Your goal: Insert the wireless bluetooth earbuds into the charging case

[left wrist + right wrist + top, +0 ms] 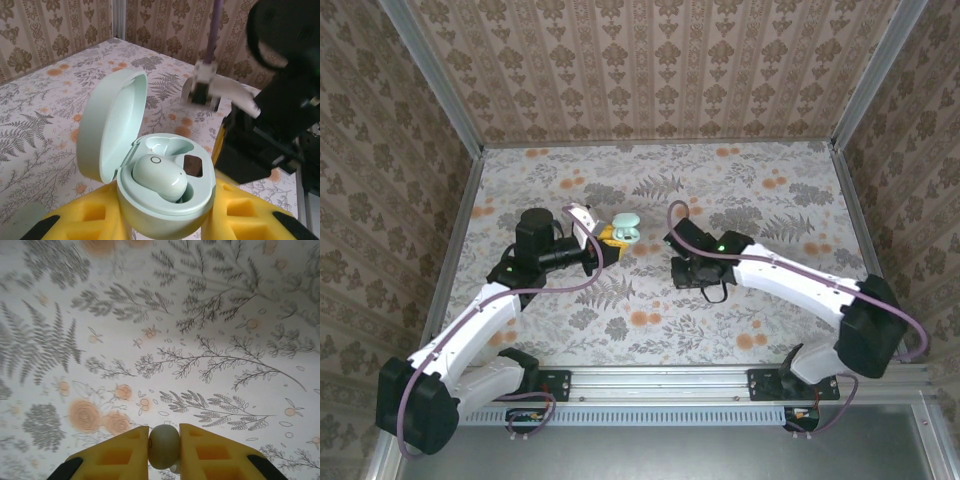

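The left gripper (165,227) was clamped on the mint-green charging case (165,202), with its yellow fingers (240,215) pressed against either side of the base. The lid (112,120) stood hinged open to the left in the left wrist view. One earbud (159,177) sat in the nearer socket, while the farther socket (167,146) beside it lay bare. From above, the case was held over the flower-patterned desk (760,190), a little left of centre. The right gripper (164,434) pinched the second earbud (164,447) — pale and rounded — between its yellow fingertips (120,452), low over a fern sprig printed on the desk. That earbud was clear of the surface. In the overhead view the right gripper hung just to the right of the case and apart from it, and its dark wrist housing (280,115) loomed behind the open case in the left wrist view.
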Robot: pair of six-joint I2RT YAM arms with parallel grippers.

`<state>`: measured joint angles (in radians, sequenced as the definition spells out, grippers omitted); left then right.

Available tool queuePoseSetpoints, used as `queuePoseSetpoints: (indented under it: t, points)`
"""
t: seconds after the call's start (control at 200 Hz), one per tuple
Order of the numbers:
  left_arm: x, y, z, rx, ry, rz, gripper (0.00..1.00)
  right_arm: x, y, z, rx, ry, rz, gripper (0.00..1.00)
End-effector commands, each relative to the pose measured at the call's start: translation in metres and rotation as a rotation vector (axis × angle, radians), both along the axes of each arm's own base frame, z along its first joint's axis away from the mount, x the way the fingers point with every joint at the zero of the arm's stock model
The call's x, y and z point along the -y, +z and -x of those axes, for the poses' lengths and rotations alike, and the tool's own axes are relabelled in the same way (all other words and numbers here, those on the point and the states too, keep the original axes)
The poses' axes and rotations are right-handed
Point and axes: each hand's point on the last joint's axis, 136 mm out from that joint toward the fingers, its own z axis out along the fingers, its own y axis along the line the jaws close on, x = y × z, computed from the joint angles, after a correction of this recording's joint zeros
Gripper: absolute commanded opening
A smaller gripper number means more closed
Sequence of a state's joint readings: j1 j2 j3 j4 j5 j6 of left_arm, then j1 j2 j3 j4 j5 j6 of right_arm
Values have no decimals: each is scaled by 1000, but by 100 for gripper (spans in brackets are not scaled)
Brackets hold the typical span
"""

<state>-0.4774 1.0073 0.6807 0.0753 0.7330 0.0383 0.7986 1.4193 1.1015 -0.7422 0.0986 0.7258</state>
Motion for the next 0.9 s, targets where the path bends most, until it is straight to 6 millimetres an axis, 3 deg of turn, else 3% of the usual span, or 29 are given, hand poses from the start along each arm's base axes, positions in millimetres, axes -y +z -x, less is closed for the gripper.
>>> queuePoseSetpoints:
  t: [0.0,0.235,0.445,0.61,0.895]
  points:
    - [7,19,3,46,-43,47,23,9,36,0,68,8,-57,19]
    - [15,24,5,41,-84,70,23,-17,121,2,211,140,-399,21]
    - [24,30,6,35,-117,103,23,-37,173,2,284,270,-542,21]
    - [30,31,8,22,-141,115,23,-56,196,-1,320,350,-617,21]
    - [34,33,13,17,-156,126,23,-74,198,-11,318,392,-644,21]
